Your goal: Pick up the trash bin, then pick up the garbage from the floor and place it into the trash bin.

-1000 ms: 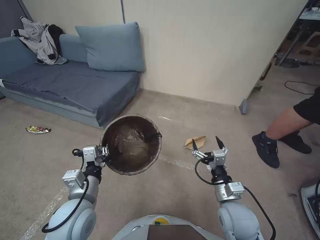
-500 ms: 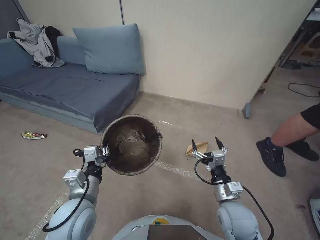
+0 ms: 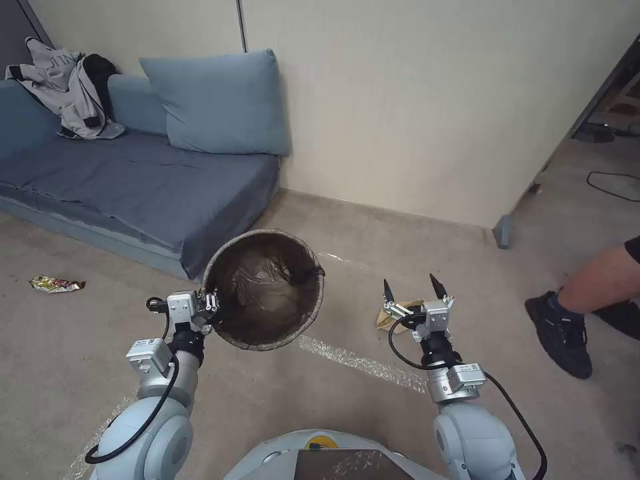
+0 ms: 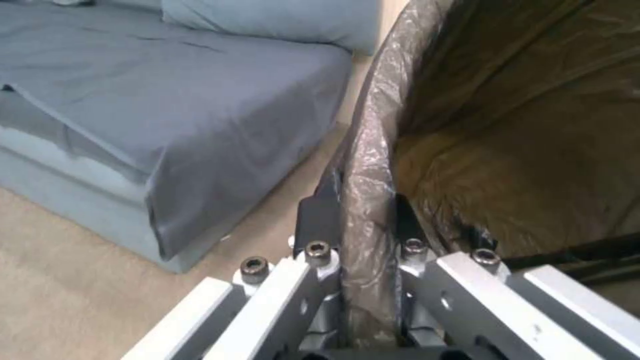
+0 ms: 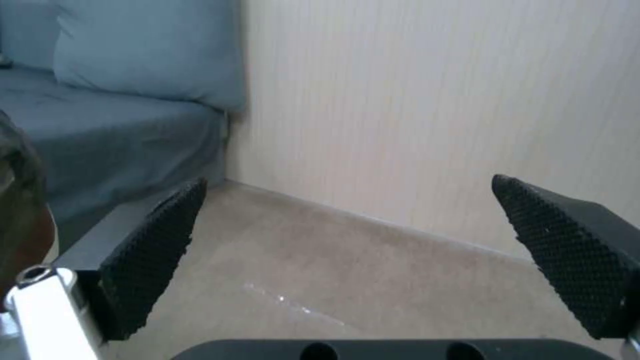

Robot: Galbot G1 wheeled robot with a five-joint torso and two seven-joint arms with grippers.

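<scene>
Holding the trash bin (image 3: 263, 290) up off the floor with my left hand (image 3: 212, 308); its fingers are closing on the bin's near-left rim, one inside and one outside, pinching the dark bag folded over the edge. In the left wrist view the rim (image 4: 367, 165) is running straight up between the two black fingertips (image 4: 319, 220), bag film squeezed between them. I am seeing the bin tilting toward me, mouth open to the head camera, brown liner crumpled inside, just in front of the corner of the blue sofa (image 3: 133, 180).

My right hand (image 3: 410, 288) is hanging at about the same height to the right of the bin, fingers spread wide and gripping nothing. The right wrist view is showing both textured pads (image 5: 157, 250) far apart, with bare carpet and the wall between them.

A tan folded paper (image 3: 393, 315) is lying on the carpet, partly hidden behind the right hand. A yellow snack wrapper (image 3: 55, 285) is lying on the floor well off to the left, in front of the sofa. A strip of clear tape (image 3: 360, 362) is crossing the carpet below the bin and hand.
</scene>
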